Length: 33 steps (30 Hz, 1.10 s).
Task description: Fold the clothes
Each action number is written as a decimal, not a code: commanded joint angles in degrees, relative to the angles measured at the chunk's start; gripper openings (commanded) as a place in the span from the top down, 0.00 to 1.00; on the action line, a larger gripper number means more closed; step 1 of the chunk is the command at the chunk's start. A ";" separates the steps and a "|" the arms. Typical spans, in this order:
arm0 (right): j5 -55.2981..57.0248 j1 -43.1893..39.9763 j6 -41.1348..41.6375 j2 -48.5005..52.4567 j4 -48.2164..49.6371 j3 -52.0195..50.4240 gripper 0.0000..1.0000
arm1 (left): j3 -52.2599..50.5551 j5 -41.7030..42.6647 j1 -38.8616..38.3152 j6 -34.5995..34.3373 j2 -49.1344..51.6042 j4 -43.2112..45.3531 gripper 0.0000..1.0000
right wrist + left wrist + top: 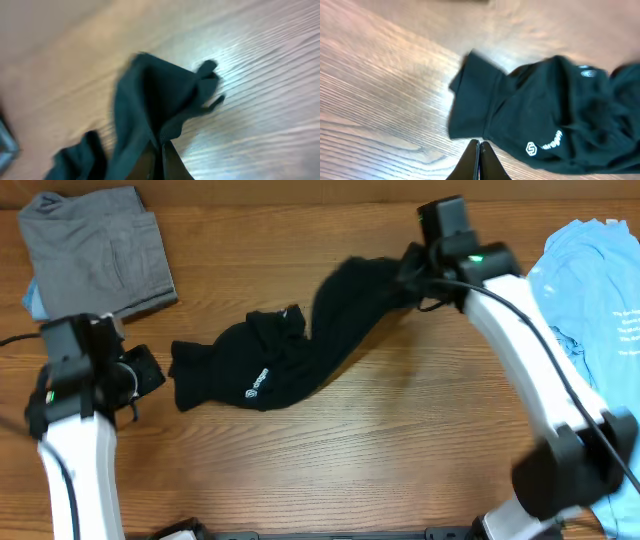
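At least four garments are sharing the desk point(360, 470). Far to the left of the black shirt point(290, 355), a grey garment point(95, 250) is lying neatly squared, likely set aside as finished. Just left of the shirt's sleeve end, the left gripper point(480, 156) is hovering with its fingers pressed together and nothing between them, probably waiting to take that end. The shirt itself is sprawling mid-desk in a rumpled diagonal band, its white logo point(257, 388) facing up. At the shirt's upper right end, the right gripper point(418, 275) is clamping a bunch of the black cloth, seemingly to stretch the garment out for folding. Right of the shirt, a light blue T-shirt point(590, 290) is lying at the desk edge, apparently awaiting its turn.
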 commanded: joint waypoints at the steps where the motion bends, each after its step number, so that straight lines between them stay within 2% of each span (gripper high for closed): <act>1: 2.95 -0.22 1.62 -5.29 -1.92 1.36 0.96 | 0.85 0.90 -0.44 -0.61 -6.93 -1.31 0.96; 3: 3.06 -0.22 1.60 -6.91 -3.34 1.36 0.96 | 0.85 0.92 -0.44 -0.61 -8.48 -1.95 0.95; 4: 3.41 -0.22 1.62 -7.34 -4.04 1.36 0.96 | 0.85 0.92 -0.44 -0.59 -8.57 -2.32 0.91; 5: 4.04 -0.22 1.64 -7.58 -4.72 1.36 0.96 | 0.81 0.90 -0.44 -0.55 -8.26 -2.69 0.84; 8: 6.58 -0.24 1.95 -7.61 -6.99 1.31 0.96 | 0.74 4.20 -0.50 1.22 -3.61 -3.96 0.48; 10: 8.37 -0.22 3.43 -7.61 -8.61 1.31 0.96 | 0.74 8.04 -0.85 3.67 0.85 -4.11 0.36; 17: 10.58 -1.42 6.05 -7.61 -11.52 1.31 0.96 | 0.74 9.64 -5.40 4.59 18.23 -4.07 0.35; 20: 10.60 -2.56 6.05 -7.61 -12.20 1.31 0.96 | 0.74 6.60 -8.26 3.13 26.16 -2.73 0.44; 21: 10.60 -2.71 6.05 -7.61 -12.37 1.31 0.96 | 0.74 5.05 -8.59 2.14 27.80 -2.01 0.45; 28: 10.86 -3.30 5.86 -7.56 -13.11 1.16 0.96 | 0.74 -2.10 -8.57 -2.10 33.66 3.91 0.41; 33: 10.84 -3.30 5.88 -7.56 -13.11 1.09 0.96 | 0.74 -2.38 -8.57 -2.14 37.05 6.25 0.39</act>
